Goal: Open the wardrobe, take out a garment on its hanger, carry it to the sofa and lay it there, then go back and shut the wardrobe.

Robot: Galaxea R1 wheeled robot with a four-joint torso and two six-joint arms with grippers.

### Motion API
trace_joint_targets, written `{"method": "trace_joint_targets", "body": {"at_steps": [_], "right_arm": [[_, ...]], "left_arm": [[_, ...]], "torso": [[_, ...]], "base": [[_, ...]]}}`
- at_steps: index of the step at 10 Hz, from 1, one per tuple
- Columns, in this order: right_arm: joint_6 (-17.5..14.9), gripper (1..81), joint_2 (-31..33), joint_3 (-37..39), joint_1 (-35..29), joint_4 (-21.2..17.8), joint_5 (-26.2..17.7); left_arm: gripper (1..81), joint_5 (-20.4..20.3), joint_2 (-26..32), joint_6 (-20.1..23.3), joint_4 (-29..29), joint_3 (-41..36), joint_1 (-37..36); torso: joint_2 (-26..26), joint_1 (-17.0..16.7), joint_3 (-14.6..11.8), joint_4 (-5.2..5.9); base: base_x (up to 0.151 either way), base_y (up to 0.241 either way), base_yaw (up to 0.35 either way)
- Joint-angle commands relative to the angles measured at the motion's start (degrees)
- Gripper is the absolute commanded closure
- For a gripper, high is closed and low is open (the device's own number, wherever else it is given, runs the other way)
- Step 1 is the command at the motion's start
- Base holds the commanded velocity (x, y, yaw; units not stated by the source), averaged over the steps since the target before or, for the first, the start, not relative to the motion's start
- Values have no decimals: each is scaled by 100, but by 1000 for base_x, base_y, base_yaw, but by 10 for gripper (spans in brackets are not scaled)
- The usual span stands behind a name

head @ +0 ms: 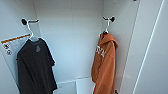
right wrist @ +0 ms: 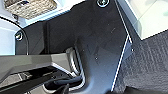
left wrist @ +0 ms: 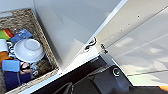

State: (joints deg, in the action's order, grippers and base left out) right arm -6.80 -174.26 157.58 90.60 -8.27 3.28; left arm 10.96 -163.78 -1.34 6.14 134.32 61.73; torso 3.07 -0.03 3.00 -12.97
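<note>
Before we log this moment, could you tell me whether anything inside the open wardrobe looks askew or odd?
Nothing stands out. The orange hoodie hangs straight from its white hanger on the right hook, and the black T-shirt hangs likewise on the left.

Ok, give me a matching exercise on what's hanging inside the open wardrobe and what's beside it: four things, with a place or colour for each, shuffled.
Things:
1. hoodie
2. T-shirt
3. white bowl
4. hanger of the hoodie

Descriptions:
A. black, hanging on the left side of the wardrobe
B. in the woven basket
C. orange with white lettering
D. hooked on a dark peg at the right side wall

Pairs: 1-C, 2-A, 3-B, 4-D
</note>
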Motion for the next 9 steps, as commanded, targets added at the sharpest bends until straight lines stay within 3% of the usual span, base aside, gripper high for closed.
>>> {"method": "trace_joint_targets", "body": {"at_steps": [1,5,9], "right_arm": [[-14,10,-6,1,-283,-53,-319],[-23,10,-14,0,-292,-52,-319],[-23,10,-32,-26,-310,-52,-320]], "left_arm": [[10,530,275,-32,-34,-922,-1053],[10,723,890,-551,-26,-1979,-1817],[10,1329,1057,-1131,-34,-2585,-2924]], "torso": [[2,3,-2,0],[0,3,0,0],[0,3,0,0]], "base": [[0,0,0],[0,0,0],[0,0,0]]}}
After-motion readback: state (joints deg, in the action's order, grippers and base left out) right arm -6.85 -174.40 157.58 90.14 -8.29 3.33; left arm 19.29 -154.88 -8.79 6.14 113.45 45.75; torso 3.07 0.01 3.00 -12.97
